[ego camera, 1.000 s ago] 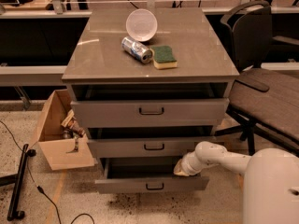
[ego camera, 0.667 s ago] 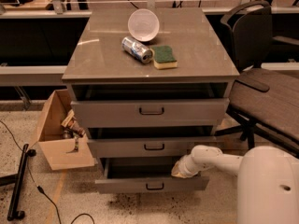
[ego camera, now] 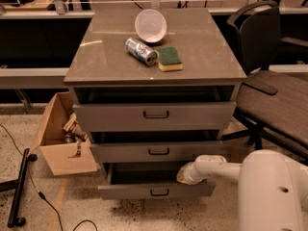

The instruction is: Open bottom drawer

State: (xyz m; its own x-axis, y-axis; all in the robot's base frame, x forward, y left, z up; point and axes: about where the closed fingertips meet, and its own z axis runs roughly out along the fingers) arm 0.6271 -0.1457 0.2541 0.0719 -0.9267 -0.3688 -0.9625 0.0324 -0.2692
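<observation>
The bottom drawer [ego camera: 126, 191] stands pulled partly out at the foot of the cabinet [ego camera: 209, 57]. The end effector [ego camera: 183, 175] sits at its top edge, right of the handle [ego camera: 159, 192] (open or closed: cannot tell).

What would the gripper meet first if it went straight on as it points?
Likely the bottom drawer: the gripper sits at its front's top edge, right of centre, pointing mostly down. Depth is unclear, so it may just pass beside it.
</observation>
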